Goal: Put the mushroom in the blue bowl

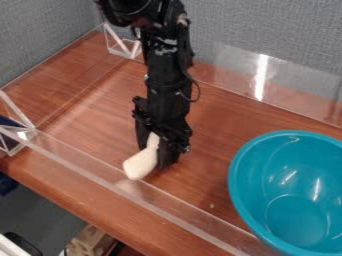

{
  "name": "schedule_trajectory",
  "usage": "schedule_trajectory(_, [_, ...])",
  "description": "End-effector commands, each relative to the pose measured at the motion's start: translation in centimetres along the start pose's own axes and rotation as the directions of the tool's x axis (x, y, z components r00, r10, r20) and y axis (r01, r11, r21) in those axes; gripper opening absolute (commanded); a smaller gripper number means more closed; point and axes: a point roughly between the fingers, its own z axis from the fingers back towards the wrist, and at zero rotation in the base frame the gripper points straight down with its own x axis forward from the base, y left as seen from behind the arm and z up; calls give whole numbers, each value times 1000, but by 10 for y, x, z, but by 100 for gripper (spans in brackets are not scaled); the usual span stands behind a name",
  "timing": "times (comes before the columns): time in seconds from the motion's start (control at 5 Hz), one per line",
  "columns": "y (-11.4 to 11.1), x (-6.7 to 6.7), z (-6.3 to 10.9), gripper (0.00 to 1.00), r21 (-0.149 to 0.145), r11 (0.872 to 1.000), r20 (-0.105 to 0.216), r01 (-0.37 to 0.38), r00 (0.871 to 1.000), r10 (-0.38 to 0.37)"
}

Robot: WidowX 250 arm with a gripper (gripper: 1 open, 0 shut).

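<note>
The mushroom (140, 163) is a small cream-white piece held tilted between my gripper's fingers, its lower end pointing toward the front left. My gripper (158, 147) hangs straight down over it, black fingers closed around its upper end. The mushroom's lower end touches the table or is just above it. The blue bowl (297, 190) is a large glossy teal bowl at the right front, with nothing inside, well apart from the gripper.
A low clear acrylic wall (120, 195) runs along the front edge, and another clear panel (267, 75) stands at the back right. A small white frame (123, 42) sits at the back left. Bare wooden tabletop (80, 100) lies to the left.
</note>
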Motion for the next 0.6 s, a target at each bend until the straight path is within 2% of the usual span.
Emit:
schedule_trajectory(0.0, [5, 2, 20, 0, 27, 1000, 67, 7, 998, -9])
schedule_trajectory(0.4, [5, 1, 25, 0, 33, 999, 75, 8, 997, -11])
